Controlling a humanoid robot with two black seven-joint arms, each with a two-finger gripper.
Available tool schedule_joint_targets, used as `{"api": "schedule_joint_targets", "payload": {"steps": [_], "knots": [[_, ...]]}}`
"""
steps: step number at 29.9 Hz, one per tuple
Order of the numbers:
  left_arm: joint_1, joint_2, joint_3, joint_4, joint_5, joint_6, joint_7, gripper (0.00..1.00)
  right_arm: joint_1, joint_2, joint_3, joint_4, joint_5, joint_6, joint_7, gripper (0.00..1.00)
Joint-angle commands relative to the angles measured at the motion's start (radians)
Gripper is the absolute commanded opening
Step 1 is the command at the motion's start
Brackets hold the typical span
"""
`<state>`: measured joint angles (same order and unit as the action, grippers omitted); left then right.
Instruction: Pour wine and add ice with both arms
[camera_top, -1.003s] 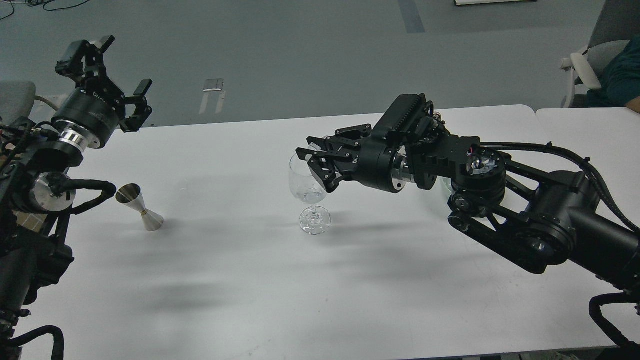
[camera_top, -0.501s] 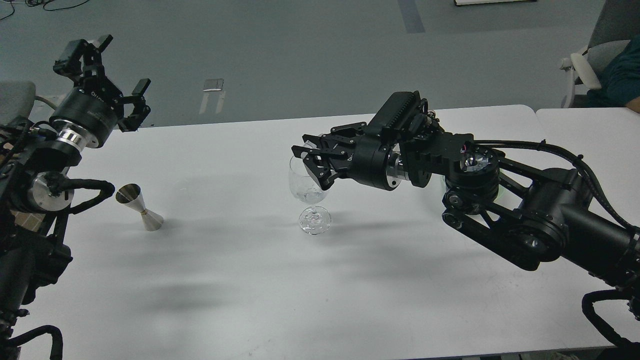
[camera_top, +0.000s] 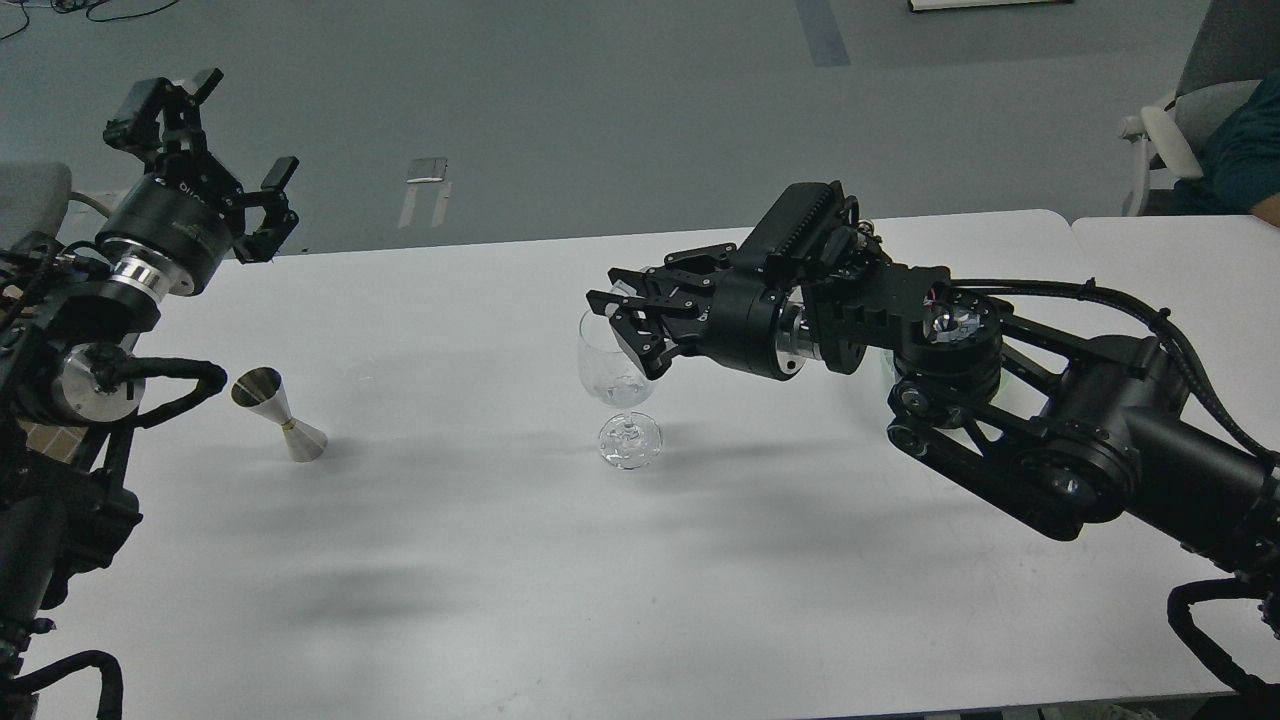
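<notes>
Right arm (camera_top: 1000, 400) at same height as before

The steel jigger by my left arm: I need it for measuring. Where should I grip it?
Grip the jigger at its narrow waist, coming from the left with the left gripper. It stands upright, wide mouth up, so there's no tilt for the fingers to match.

Ice (camera_top: 612, 383): clear glassy bits low in the bowl of the wine glass (camera_top: 618, 395), frame centre, individual cubes hard to tell apart. Right arm (camera_top: 1000, 400): black, silver joint ring, comes in from right edge, gripper (camera_top: 628, 322) over the glass rim. Left arm (camera_top: 90, 340): upper left, gripper (camera_top: 205, 165) raised, fingers spread, holding nothing.
</notes>
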<state>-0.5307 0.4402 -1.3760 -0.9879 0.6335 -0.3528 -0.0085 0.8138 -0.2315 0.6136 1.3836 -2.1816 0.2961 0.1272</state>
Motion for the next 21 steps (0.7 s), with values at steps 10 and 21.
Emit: {"api": "schedule_joint_targets", "payload": {"steps": [10,21], "knots": [[0.0,0.0,0.0,0.0,0.0,0.0,0.001,0.98,-0.001,0.001,0.0,-0.001,0.0,0.0,0.0,0.44],[-0.002,0.002,0.0,0.0,-0.003,0.002,0.001,0.98,0.008,0.012,0.17,-0.011,0.0,-0.018,0.002,0.97]]}}
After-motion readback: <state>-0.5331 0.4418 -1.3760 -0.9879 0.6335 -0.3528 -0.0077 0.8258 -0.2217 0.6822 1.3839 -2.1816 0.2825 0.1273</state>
